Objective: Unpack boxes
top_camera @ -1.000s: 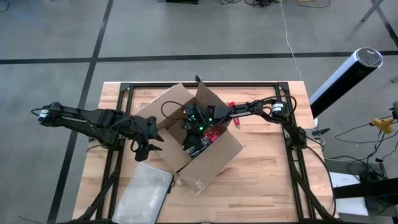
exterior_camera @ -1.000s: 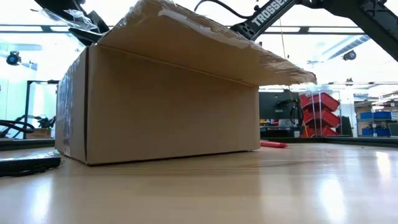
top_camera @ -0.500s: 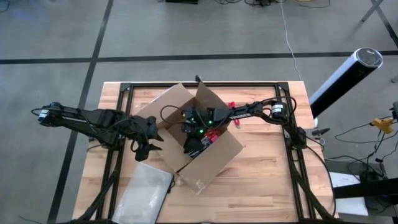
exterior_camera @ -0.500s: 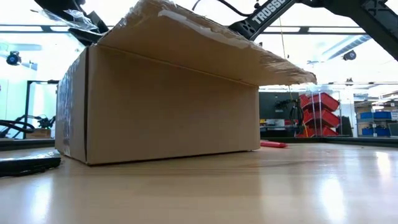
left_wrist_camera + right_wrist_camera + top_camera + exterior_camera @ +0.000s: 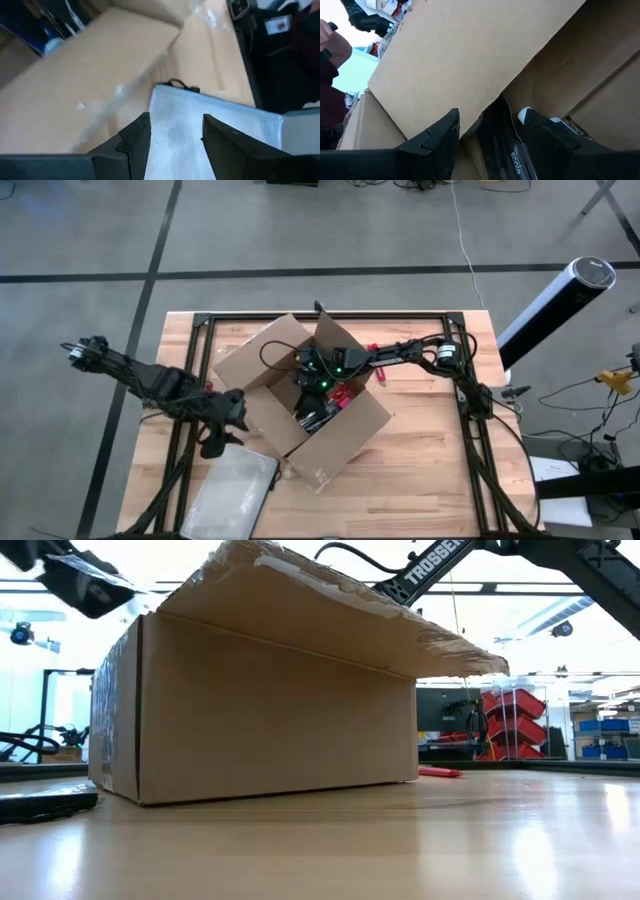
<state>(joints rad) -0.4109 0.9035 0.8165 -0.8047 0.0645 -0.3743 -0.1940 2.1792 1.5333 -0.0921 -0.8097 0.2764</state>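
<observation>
The brown cardboard box point(image 5: 330, 420) stands open in the middle of the table, its flaps spread; the low view shows its near wall point(image 5: 270, 710). My right gripper point(image 5: 318, 385) reaches down into it, open, its fingers on either side of a dark packet point(image 5: 502, 137) among the contents, without visibly touching it. My left gripper point(image 5: 213, 442) hovers outside the box's left side, open and empty. It is above the flat translucent zip pouch point(image 5: 232, 488), which lies on the table near the front edge and shows between the fingers point(image 5: 210, 130).
A small red utility knife point(image 5: 378, 370) lies on the table by the box's far right side. Black frame rails point(image 5: 190, 380) run along the table's left, right and far sides. A white cylinder point(image 5: 555, 310) stands off the table's right.
My left gripper has swung away from the box's left flap toward the table's near edge and sunk a little, and now stands above the zip pouch. The box and my right gripper have kept still.
</observation>
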